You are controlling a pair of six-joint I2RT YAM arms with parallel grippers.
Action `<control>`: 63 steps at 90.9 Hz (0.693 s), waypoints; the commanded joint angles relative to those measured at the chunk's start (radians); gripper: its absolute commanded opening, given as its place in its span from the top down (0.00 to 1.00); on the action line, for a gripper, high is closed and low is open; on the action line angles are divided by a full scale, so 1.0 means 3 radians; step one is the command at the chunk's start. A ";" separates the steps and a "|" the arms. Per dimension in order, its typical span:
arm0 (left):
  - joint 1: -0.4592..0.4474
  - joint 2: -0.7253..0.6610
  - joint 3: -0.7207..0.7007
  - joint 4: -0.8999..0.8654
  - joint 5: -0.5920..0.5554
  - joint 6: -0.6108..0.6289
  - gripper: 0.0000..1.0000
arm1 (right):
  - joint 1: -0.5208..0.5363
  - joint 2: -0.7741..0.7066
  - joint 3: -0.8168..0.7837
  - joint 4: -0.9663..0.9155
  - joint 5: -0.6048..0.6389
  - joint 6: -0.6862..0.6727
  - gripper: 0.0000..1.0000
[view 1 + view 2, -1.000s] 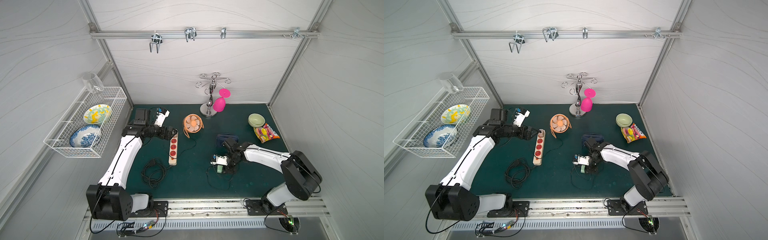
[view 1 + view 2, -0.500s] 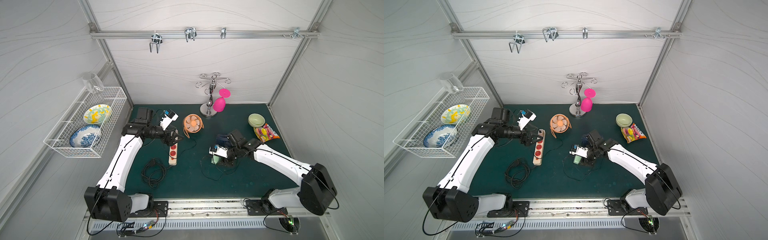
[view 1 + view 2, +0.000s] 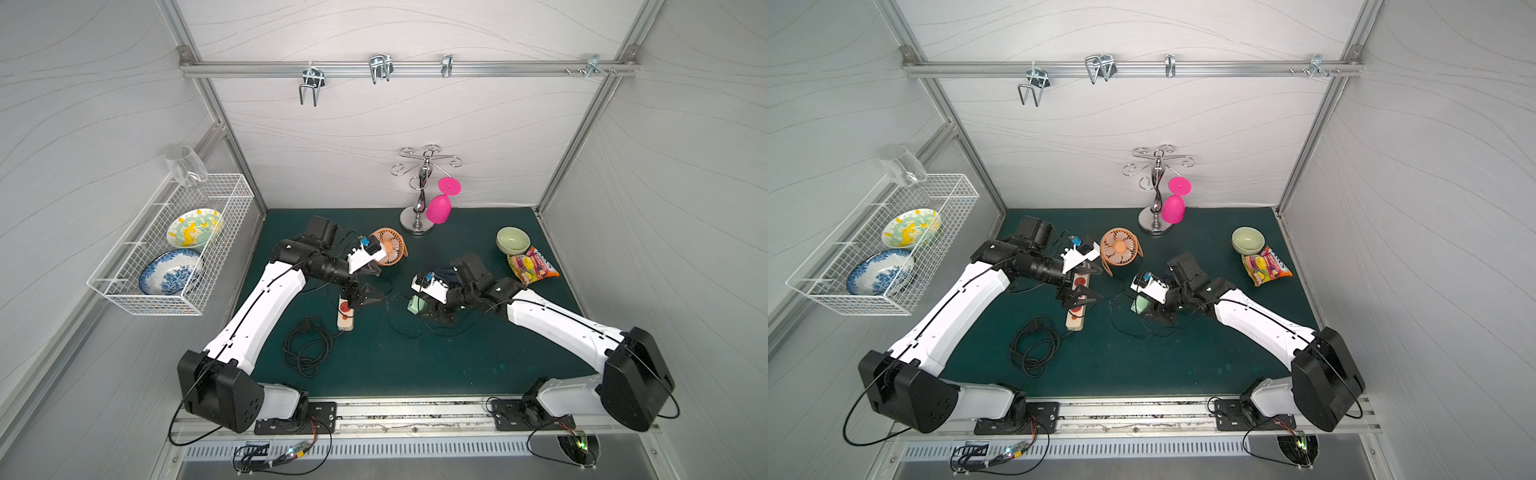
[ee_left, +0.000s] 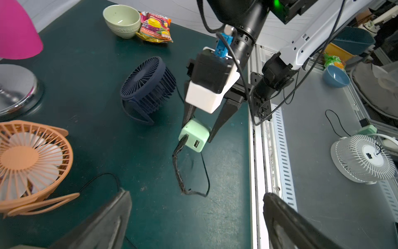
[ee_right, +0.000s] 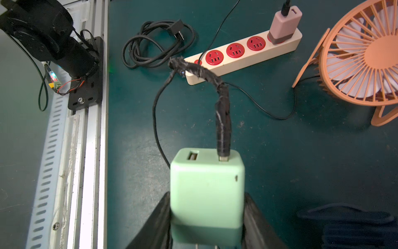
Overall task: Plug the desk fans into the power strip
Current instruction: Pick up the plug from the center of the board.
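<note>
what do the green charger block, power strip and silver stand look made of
The green charger block looks like plastic: smooth satin shell, soft highlights. The power strip, probably moulded plastic: cream casing, slight sheen. The stand, likely polished metal: mirror-bright base.

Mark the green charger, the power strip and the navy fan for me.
green charger (image 5: pixel 206 189), right wrist view, on its broad green face.
power strip (image 5: pixel 247 60), right wrist view, on its cream side wall.
navy fan (image 4: pixel 142 82), left wrist view, on the front grille near the hub.
</note>
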 commanded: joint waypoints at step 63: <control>-0.0408 0.0505 0.0330 -0.0069 0.0053 0.0653 0.07 | -0.0080 0.0175 0.0126 0.1057 -0.1044 0.0270 1.00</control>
